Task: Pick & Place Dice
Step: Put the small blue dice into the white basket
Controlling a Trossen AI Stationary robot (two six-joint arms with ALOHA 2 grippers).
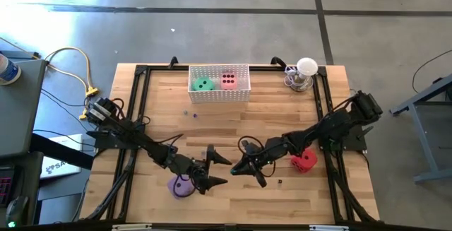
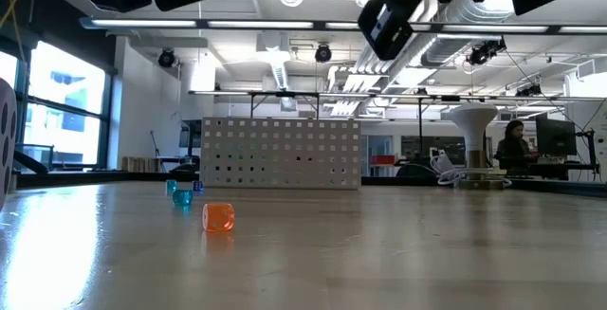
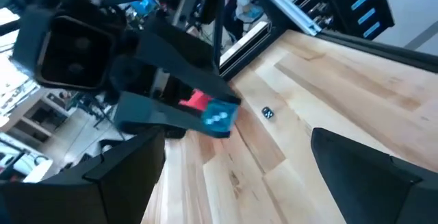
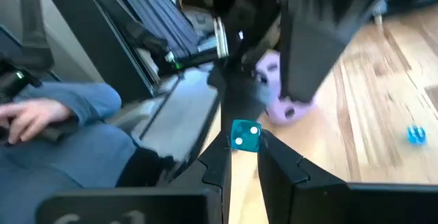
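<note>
My right gripper (image 4: 245,143) is shut on a tiny blue translucent cube (image 4: 245,135), above the table's near middle (image 1: 235,169). My left gripper (image 1: 219,169) faces it, open, its fingers short of the cube and touching nothing. The purple die (image 1: 177,186) rests on the table under my left arm. The red die (image 1: 304,161) rests under my right arm. The green die (image 1: 203,84) and the pink die (image 1: 228,80) lie in the white basket (image 1: 219,95) at the far edge. My right gripper pinches the tiny blue cube by two opposite faces (image 4: 237,139) between its two fingertips. The fingers reach roughly level toward the table's left. The cube (image 3: 219,118) sits at their free ends, lifted clear of the wood.
Tiny loose cubes lie about: an orange one (image 2: 218,217), blue ones (image 2: 182,194), a dark one (image 3: 267,113). A white bulb-shaped object (image 1: 305,70) stands at the far right. A person's sleeve and hand (image 4: 41,118) show beyond the table's near edge.
</note>
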